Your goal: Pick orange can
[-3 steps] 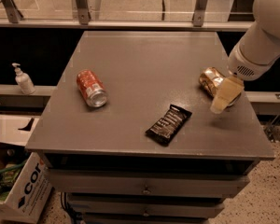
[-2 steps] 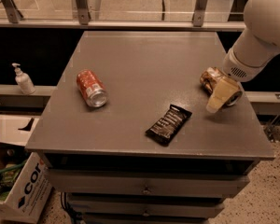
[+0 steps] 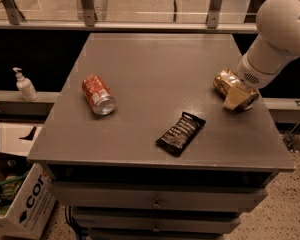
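The orange can (image 3: pixel 224 81) lies on its side near the right edge of the grey table (image 3: pixel 155 69). It is golden, dented and has a silver rim. My gripper (image 3: pixel 237 99) hangs from the white arm (image 3: pixel 277 39) at the right and sits right at the can's near right end, overlapping it. The gripper hides part of the can. I cannot tell whether it is touching the can.
A smooth red-orange can (image 3: pixel 98 94) lies on its side at the table's left. A black snack packet (image 3: pixel 181 133) lies near the front middle. A soap dispenser (image 3: pixel 25 85) and a cardboard box (image 3: pixel 20 204) are off the table at left. Drawers sit below the tabletop.
The arm has come lower and slightly left, bringing the gripper closer onto the orange can. The can and the other things have not moved.
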You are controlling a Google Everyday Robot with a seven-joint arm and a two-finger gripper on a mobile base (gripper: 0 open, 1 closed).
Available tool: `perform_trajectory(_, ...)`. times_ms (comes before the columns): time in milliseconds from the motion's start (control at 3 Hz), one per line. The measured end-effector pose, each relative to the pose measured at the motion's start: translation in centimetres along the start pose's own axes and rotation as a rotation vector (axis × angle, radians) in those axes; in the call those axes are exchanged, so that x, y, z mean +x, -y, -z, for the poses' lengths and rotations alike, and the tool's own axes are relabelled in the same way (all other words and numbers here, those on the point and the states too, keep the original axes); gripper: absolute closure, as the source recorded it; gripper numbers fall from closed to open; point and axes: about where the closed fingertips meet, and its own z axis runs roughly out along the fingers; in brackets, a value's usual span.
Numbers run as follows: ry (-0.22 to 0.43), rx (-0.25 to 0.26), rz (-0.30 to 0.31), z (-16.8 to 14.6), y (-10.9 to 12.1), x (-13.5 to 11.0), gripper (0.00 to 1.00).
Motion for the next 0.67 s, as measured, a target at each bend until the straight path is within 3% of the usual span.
perform_trajectory(333,-0.003,-0.005,-0.023,0.0,0.3,0.2,0.64)
perform_trajectory(667,0.026,-0.041,-0.037,1.2,0.3,-0.5,0.88)
